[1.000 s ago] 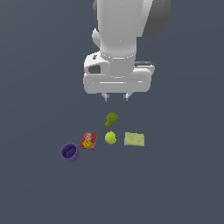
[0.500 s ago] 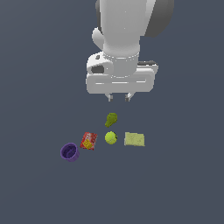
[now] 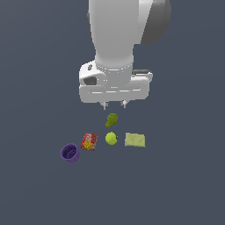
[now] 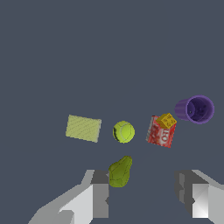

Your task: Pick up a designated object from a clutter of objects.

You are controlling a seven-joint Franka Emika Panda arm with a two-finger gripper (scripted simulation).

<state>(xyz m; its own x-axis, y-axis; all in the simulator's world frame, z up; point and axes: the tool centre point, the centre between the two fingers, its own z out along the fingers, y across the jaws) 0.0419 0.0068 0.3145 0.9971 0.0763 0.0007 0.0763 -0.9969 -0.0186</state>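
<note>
In the middle of the exterior view, the gripper hangs wide open above the green lump; the purple cup sits lower left, beside the red packet.

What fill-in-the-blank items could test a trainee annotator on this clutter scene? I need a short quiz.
1. The gripper hangs above the clutter with its jaws ____.
2. The cup is coloured ____.
3. Between the red packet and the pale green block lies the yellow-green ____.
4. In the exterior view, the item nearest the fingertips is the olive-green ____ piece.

Missing words: open; purple; ball; lumpy
</note>
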